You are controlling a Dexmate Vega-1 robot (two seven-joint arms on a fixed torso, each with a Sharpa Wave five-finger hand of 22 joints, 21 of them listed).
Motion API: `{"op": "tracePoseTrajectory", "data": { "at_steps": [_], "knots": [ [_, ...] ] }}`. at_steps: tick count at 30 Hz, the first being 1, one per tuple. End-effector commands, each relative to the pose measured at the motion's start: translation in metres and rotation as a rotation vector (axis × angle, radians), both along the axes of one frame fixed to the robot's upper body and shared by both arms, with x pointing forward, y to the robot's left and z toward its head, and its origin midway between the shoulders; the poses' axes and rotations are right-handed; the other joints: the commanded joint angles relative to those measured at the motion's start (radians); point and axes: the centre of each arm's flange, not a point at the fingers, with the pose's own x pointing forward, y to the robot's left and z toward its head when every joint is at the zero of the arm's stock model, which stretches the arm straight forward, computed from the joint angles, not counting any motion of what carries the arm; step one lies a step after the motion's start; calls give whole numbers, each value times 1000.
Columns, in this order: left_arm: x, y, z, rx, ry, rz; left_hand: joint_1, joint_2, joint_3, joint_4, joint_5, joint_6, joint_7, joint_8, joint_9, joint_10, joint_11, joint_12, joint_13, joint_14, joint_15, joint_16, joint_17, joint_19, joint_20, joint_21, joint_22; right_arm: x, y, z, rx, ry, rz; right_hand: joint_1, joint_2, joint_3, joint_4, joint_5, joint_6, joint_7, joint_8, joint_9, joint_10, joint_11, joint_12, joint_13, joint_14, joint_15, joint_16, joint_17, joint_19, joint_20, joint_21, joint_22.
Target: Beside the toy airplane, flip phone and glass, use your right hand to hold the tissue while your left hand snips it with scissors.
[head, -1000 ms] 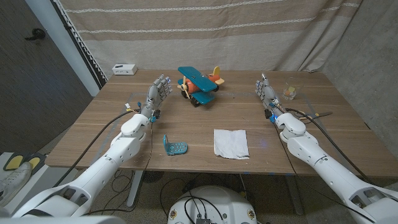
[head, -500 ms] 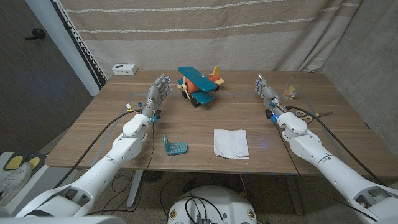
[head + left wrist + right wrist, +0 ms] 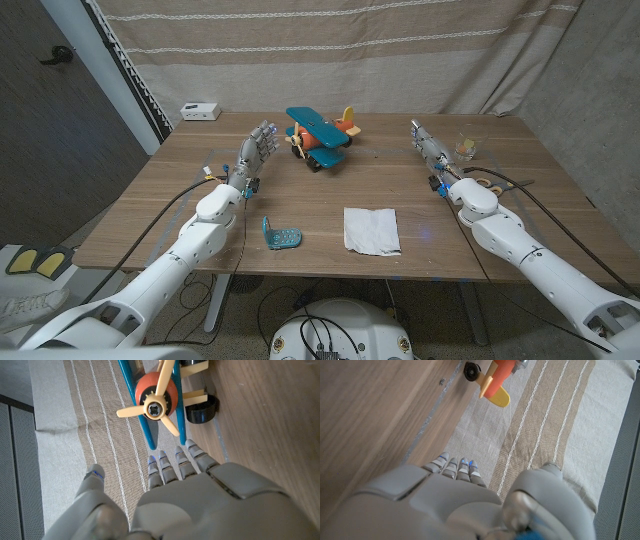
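The white tissue (image 3: 371,229) lies flat near the table's front edge, right of centre. A blue flip phone (image 3: 280,235) stands half open to its left. The teal and orange toy airplane (image 3: 320,138) sits at the back middle, and its propeller (image 3: 155,407) faces my left hand. A glass (image 3: 466,143) stands at the back right. The scissors (image 3: 487,184) lie beside my right forearm, partly hidden by it. My left hand (image 3: 255,150) is raised left of the airplane, fingers stretched out, holding nothing. My right hand (image 3: 428,146) is raised left of the glass, fingers extended and empty.
A small white box (image 3: 200,110) sits at the table's back left corner. A striped curtain (image 3: 330,40) hangs behind the table. Cables run along both forearms. Bare wood (image 3: 330,190) lies between the airplane and the tissue.
My right hand has turned, its fingertips swinging slightly left, and the forearm has drifted to the right. The left hand has barely moved, and the objects stay put.
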Motion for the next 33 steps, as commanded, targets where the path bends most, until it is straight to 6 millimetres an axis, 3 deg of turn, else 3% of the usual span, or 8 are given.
{"op": "tracePoseTrajectory", "data": {
  "at_steps": [1, 12, 19, 23, 33],
  "knots": [
    [-2, 1, -2, 30, -5, 9, 9, -4, 4, 5, 4, -2, 6, -4, 4, -7, 6, -3, 3, -6, -133, 1, 4, -6, -49, -1, 3, -3, -6, 3, -110, -2, -78, 21, -1, -1, -13, 8, 5, -7, 8, 2, 8, -11, 3, 3, 0, -4, 1, 1, 4, 1, 5, -1],
    [-1, 1, -2, 40, 8, 5, 9, -4, 3, 6, 3, 2, 6, -3, 4, -2, 4, 0, 3, -8, -131, 2, 4, -7, -48, 0, 3, -7, -12, 24, -174, -49, -134, 43, -1, 3, -26, 14, 14, -19, 12, 2, 18, -24, 7, 2, 10, -20, 4, 0, 14, 2, 8, -1],
    [2, 4, -6, 20, 15, 15, 9, -4, 3, 7, 2, 1, 7, -3, 4, 0, 8, 0, 3, -8, -132, 3, 4, -7, -48, 0, 3, -9, -9, 25, -243, -40, -175, 57, 1, 6, -33, 18, 19, -22, 14, 2, 26, -25, 10, 2, 21, -26, 7, 0, 19, 4, 9, -1],
    [7, 5, -11, -7, 26, 22, 9, -4, 3, 7, 2, 1, 8, -3, 4, -1, 6, 0, 3, -9, -133, 3, 4, -8, -48, 0, 3, -10, -9, 26, -269, -33, -179, 75, 4, 10, -42, 24, 13, -24, 10, 2, 62, -46, 24, 4, 37, -40, 9, 0, 27, 1, 10, -1],
    [2, 7, -8, -19, 31, 7, 11, -4, 3, 6, 1, 9, 7, 0, 4, -4, 6, -1, 3, -14, -134, 2, 4, -9, -51, 0, 3, -20, -10, 30, -298, -36, -209, 83, 4, 10, -47, 27, 7, -27, 8, 3, 60, -46, 23, 6, 33, -45, 6, 1, 28, 8, 9, -1]
  ]
}}
